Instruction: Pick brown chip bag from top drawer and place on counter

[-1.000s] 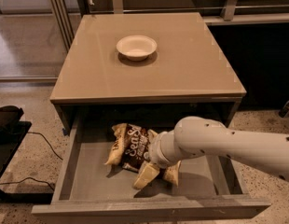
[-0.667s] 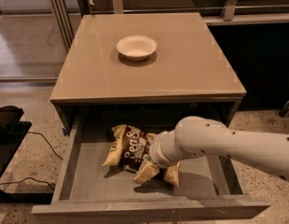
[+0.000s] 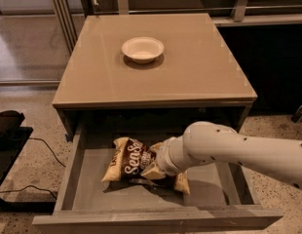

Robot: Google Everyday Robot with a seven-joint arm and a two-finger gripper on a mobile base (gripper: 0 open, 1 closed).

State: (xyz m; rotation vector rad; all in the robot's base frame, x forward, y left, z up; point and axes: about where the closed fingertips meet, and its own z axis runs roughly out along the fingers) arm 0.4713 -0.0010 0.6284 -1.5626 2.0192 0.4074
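top-down view of a low cabinet. the square, glossy tan-beige counter point(image 3: 195, 67) fills the upper centre of the frame and bears a shallow cream-white round bowl point(image 3: 142, 48) toward its upper left. below it, the wide, shallow grey-brown top drawer point(image 3: 100, 196) stands pulled out toward the lower edge of the frame. the crinkled dark-brown chip bag with cream-yellow ends point(image 3: 134, 162) lies on the drawer's flat bottom, near the middle of the drawer. its long axis runs roughly left to right across the drawer, dipping slightly toward the lower right; one cream end points to the left wall, the other to the lower right. the white script lettering climbs from lower left to upper right. the white, rounded robot arm point(image 3: 238, 152) enters from the right edge and reaches leftward into the drawer. its gripper point(image 3: 160, 165) sits at the bag's right half, largely hidden behind the wrist, so whether it grasps the bag cannot be told.
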